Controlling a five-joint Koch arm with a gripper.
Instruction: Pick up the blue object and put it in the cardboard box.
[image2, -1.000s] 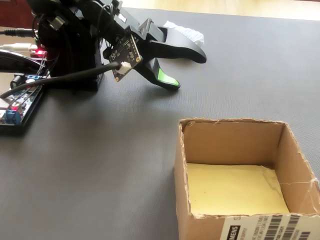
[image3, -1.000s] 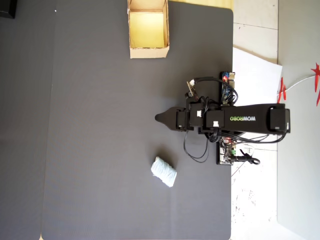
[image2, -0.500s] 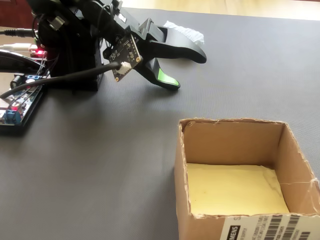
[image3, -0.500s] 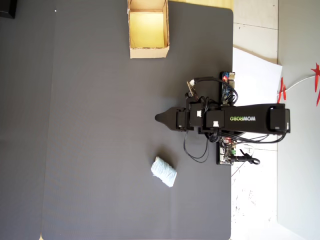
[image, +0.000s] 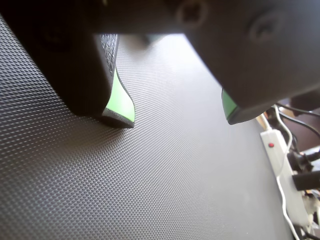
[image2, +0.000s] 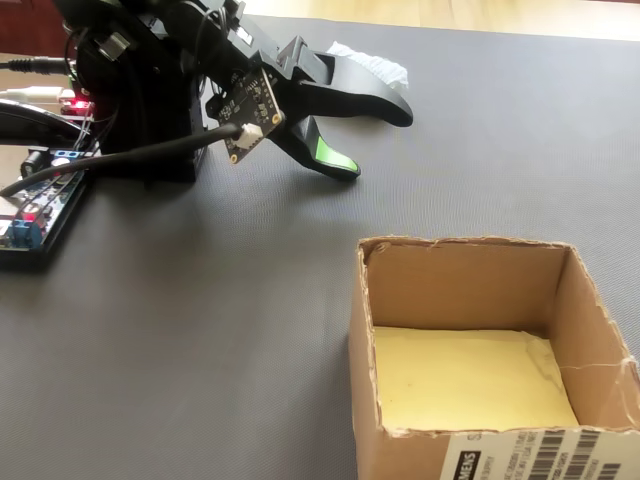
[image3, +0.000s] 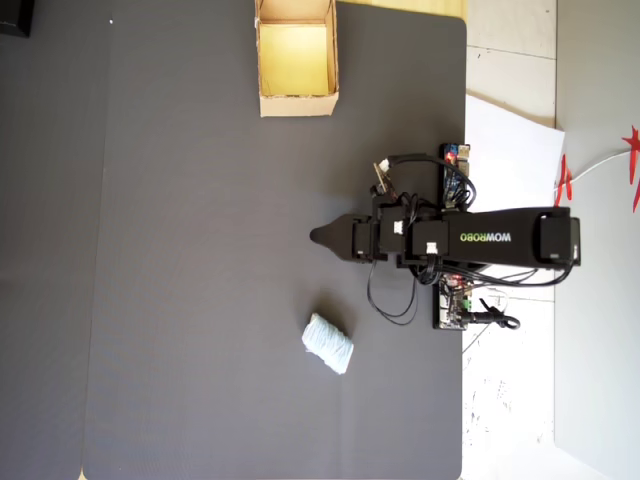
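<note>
Both tool (image: 180, 120) jaws apart, nothing between.

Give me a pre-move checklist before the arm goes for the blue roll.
1. Pincer open: ok; in the wrist view the two green-padded tips stand apart with bare mat between them.
2. Pincer empty: ok; nothing is held.
3. Blue roll free to grasp: ok; it lies alone on the dark mat, apart from the arm.
4. Roll lined up with the pincer: not ok; in the overhead view it lies below the tip, off to one side.
5. Cardboard box ready: ok; open top, nothing inside on its yellowish floor.
6. Cables clear of the roll: ok; they hang beside the arm.
</note>
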